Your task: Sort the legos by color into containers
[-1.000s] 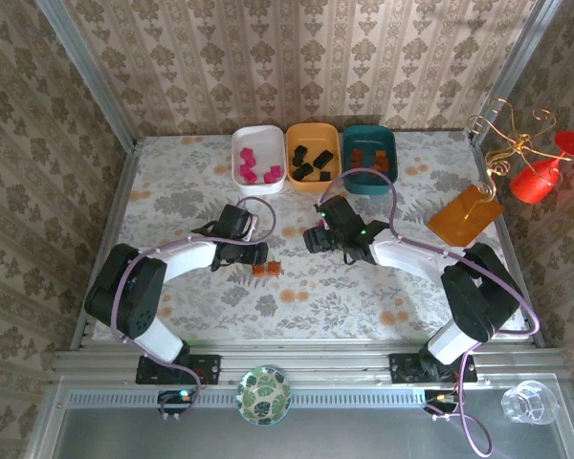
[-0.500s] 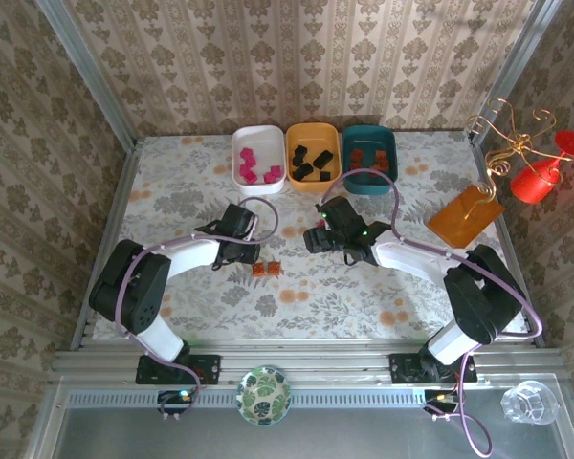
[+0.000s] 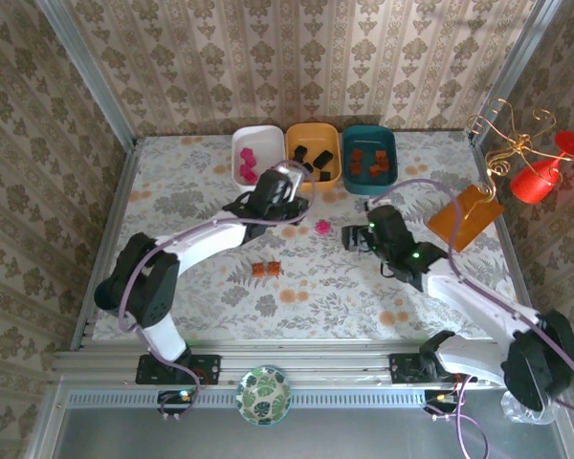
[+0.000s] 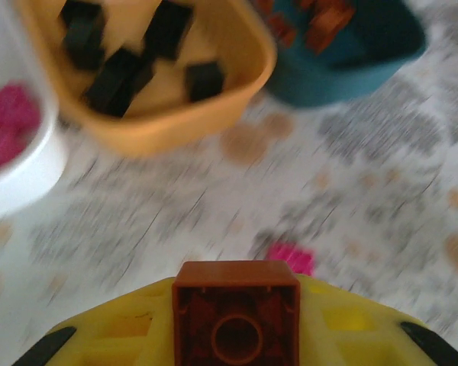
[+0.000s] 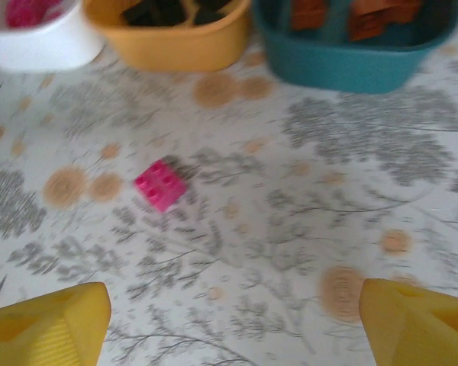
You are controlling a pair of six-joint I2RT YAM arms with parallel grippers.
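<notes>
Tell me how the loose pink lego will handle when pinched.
The pink lego looks rigid and blocky, so it probably won't roll or flex. Being tiny and likely light, it may skid on the tablecloth if nudged off-centre.

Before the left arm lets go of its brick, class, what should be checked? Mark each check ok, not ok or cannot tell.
1. Left gripper grips the brown brick: ok.
2. That brick is above the teal tray: not ok; the gripper is at the near edge of the yellow tray.
3. Teal tray holds brown bricks alone: ok, judged from above.
4. Right gripper is open and faces the pink brick: ok.
5. No loose bricks on the table: not ok; the pink brick and two brown bricks lie there.
</notes>
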